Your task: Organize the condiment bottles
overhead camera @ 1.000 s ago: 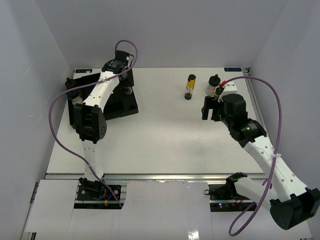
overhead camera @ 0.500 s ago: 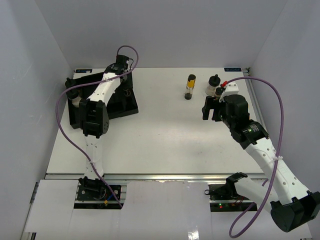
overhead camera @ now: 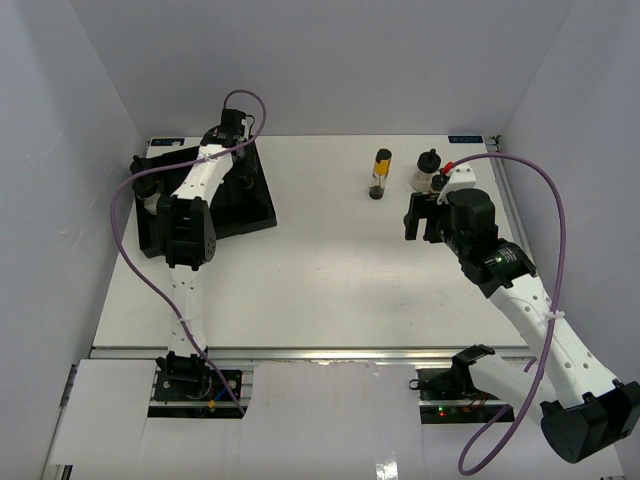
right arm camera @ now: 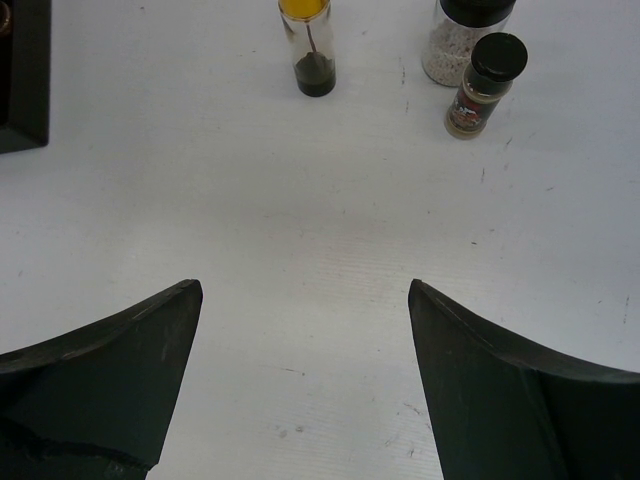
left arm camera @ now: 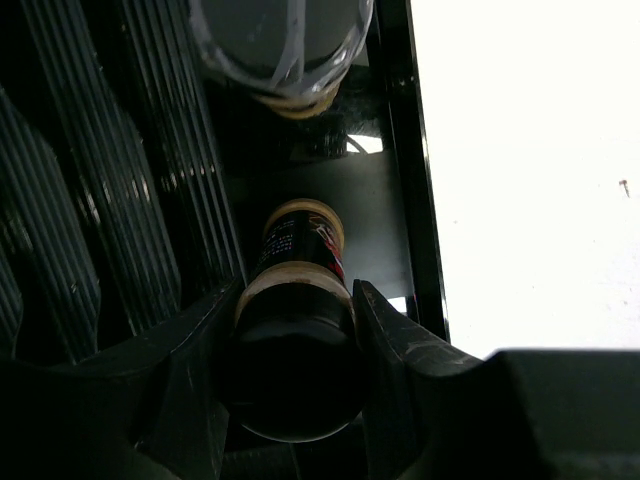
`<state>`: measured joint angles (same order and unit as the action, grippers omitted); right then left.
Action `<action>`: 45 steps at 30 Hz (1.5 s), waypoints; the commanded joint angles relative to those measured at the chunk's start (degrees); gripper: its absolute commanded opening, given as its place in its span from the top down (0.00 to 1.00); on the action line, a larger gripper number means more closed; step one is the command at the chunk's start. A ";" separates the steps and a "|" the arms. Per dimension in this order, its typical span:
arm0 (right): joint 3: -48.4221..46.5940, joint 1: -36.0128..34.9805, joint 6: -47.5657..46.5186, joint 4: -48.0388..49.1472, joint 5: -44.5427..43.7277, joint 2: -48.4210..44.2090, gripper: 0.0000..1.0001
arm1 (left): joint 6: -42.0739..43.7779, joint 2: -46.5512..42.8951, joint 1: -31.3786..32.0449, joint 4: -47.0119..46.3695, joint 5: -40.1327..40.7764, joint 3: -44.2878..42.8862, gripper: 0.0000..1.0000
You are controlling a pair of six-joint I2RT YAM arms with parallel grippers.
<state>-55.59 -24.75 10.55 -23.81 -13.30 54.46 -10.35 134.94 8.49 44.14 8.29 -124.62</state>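
Three are standing loose, well right of the black ribbed tray (overhead camera: pixel 255 215).
Your right gripper (right arm camera: pixel 305 285), jaws apart, is facing them: small jar (right arm camera: pixel 482 85), pale jar (right arm camera: pixel 460 40), yellow-banded bottle (right arm camera: pixel 312 40), upright ahead; farther back, your left gripper (left arm camera: pixel 295 298) is clamping a black-capped jar (left arm camera: pixel 300 240) inside the tray.

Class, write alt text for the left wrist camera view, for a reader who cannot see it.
The left gripper has its jaws shut on the black cap of a small jar with a dark label, with the black ribbed tray beneath it. A second clear jar shows at the top edge, and the white table fills the right side.
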 commanded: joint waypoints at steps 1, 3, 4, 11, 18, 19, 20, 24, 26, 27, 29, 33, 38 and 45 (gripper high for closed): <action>-1.56 0.23 -0.79 2.34 -0.05 -0.48 0.10 | 1.03 0.87 -0.41 -0.72 -1.83 -4.25 0.92; -1.62 0.23 -0.88 2.45 0.20 -0.50 0.10 | 1.03 1.72 -0.41 -0.81 -1.87 -4.66 0.91; -1.67 0.23 -0.88 2.41 0.16 -0.50 0.10 | 1.08 1.90 -0.41 -0.90 -1.91 -4.70 0.89; -1.28 0.23 -0.97 2.71 -0.15 -0.76 0.10 | 1.39 2.96 -0.41 -1.16 -2.31 -4.31 0.48; -1.03 0.23 -0.95 2.91 0.03 -0.64 0.10 | 1.12 1.85 -0.41 -1.04 -1.89 -3.54 0.27; -0.94 0.23 -0.94 2.90 0.03 -0.77 0.10 | 1.12 1.54 -0.41 -0.96 -1.72 -3.52 0.25; -0.84 0.23 -0.89 2.90 0.03 -0.93 0.10 | 1.12 1.22 -0.41 -0.90 -1.61 -3.52 0.22; -0.65 0.19 -0.88 2.76 -0.06 -1.16 0.10 | 0.94 -0.45 -0.41 -0.44 -1.56 -3.52 0.19; -0.57 0.23 -0.96 2.72 -0.14 -1.12 0.10 | 0.62 -1.30 -0.41 0.20 -1.52 -3.52 0.17; -0.57 0.23 -0.97 2.82 -0.20 -0.96 0.10 | 0.45 -2.03 -0.41 0.54 -1.52 -3.42 0.16; -0.59 0.23 -0.96 2.78 -0.41 -0.64 0.10 | -0.03 -4.23 -0.41 0.95 -1.62 -2.86 0.13; -2.66 0.23 -0.55 0.93 0.08 0.71 0.10 | -0.13 -10.13 -0.33 0.46 -2.88 1.11 0.03; -6.32 0.23 1.29 1.31 -1.10 2.88 0.10 | -0.71 -19.94 -0.06 -0.19 -5.09 7.67 0.02; -13.93 1.03 1.37 -0.33 -8.66 12.69 0.10 | -2.38 -36.17 8.67 -3.72 -6.30 25.47 0.02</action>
<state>-64.14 -24.70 11.83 -24.42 -16.41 61.92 -11.55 109.46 10.67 42.72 3.25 -107.85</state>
